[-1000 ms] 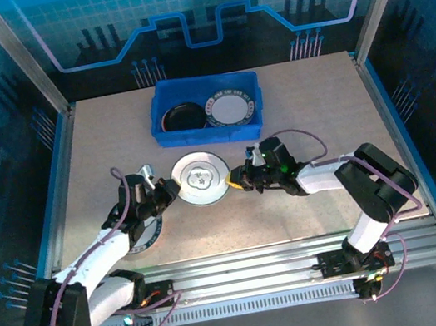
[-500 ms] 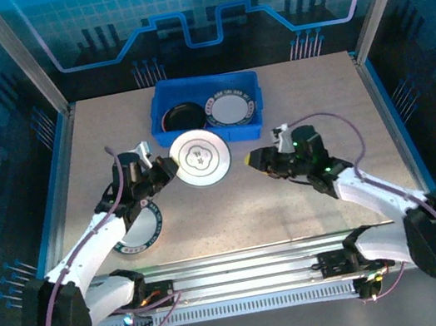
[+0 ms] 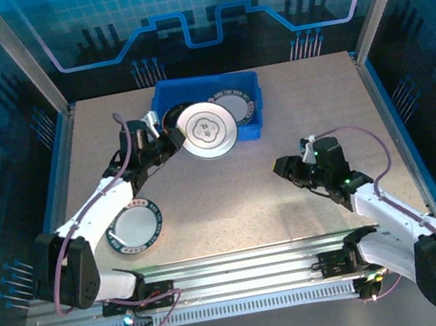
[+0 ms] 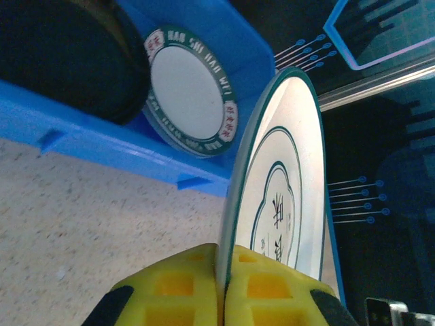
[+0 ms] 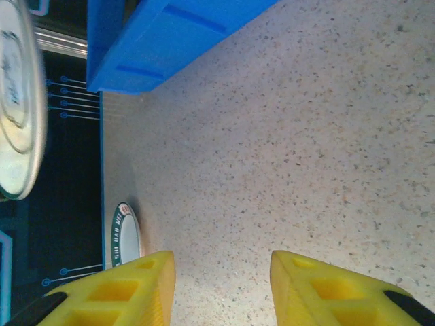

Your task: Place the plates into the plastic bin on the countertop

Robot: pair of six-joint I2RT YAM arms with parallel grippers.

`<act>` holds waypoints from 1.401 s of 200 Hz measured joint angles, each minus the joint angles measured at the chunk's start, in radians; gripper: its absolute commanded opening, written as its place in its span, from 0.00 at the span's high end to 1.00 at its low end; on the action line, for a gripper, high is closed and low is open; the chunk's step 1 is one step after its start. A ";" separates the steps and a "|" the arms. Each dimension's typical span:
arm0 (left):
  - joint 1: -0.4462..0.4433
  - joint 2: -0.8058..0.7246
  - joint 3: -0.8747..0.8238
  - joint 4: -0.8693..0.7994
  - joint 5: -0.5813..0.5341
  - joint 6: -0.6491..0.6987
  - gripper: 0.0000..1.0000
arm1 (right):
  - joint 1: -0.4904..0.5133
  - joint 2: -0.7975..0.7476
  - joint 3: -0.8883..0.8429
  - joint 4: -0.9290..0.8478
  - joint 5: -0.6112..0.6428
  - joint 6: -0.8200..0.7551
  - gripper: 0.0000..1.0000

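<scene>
My left gripper (image 3: 170, 140) is shut on the rim of a white plate with a teal flower outline (image 3: 209, 129), held tilted above the near wall of the blue plastic bin (image 3: 248, 82). In the left wrist view the yellow fingers (image 4: 177, 288) pinch that plate (image 4: 289, 183) edge-on. Inside the bin (image 4: 81, 129) lie a black plate (image 4: 61, 54) and a white plate with a dark lettered rim (image 4: 187, 88). A similar rimmed plate (image 3: 134, 228) lies on the countertop (image 3: 250, 199) at the near left. My right gripper (image 3: 282, 168) is open over bare countertop, right of centre, holding nothing.
Blue edges and aluminium rails frame the countertop, with a rail (image 3: 244, 261) along the near side. The right wrist view takes in the bin's outer wall (image 5: 156, 41), the held plate (image 5: 17, 109) and the near-left plate (image 5: 124, 234).
The right gripper opened, left the flower plate's edge and drew back to the right. The left arm carried that plate from mid-table up and away to the bin's near wall.
</scene>
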 measured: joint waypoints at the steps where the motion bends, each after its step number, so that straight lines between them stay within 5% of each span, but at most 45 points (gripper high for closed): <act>1: 0.000 0.002 0.002 0.001 0.000 0.000 1.00 | 0.000 0.001 0.000 0.000 0.000 0.000 0.58; 207: -0.001 0.734 0.631 0.109 0.026 -0.102 1.00 | -0.001 0.173 -0.004 0.119 -0.027 0.004 0.59; 280: -0.002 0.832 0.745 0.065 0.025 -0.143 1.00 | -0.001 0.140 -0.004 0.118 -0.026 0.004 0.59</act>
